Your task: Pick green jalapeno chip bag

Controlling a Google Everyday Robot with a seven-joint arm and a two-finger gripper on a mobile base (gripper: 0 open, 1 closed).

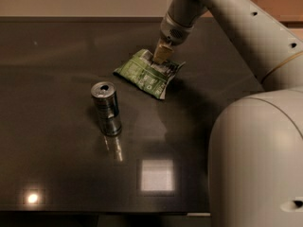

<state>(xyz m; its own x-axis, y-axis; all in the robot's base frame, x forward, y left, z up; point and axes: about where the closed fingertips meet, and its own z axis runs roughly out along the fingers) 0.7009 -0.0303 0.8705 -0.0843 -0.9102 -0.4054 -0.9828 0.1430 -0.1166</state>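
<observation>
The green jalapeno chip bag (142, 75) is a crinkled green foil bag with white print, seen at the middle back of the dark table (57, 164). My gripper (161, 56) comes down from the arm at the upper right and is shut on the bag's upper right edge. The bag lies crumpled on the table. The fingertips are partly buried in the foil.
A silver drink can (106, 109) stands upright to the front left of the bag, a little apart from it. My pale arm and body (258, 164) fill the right side. The table's front edge runs along the bottom. Bright lamp reflections lie on the table's front part.
</observation>
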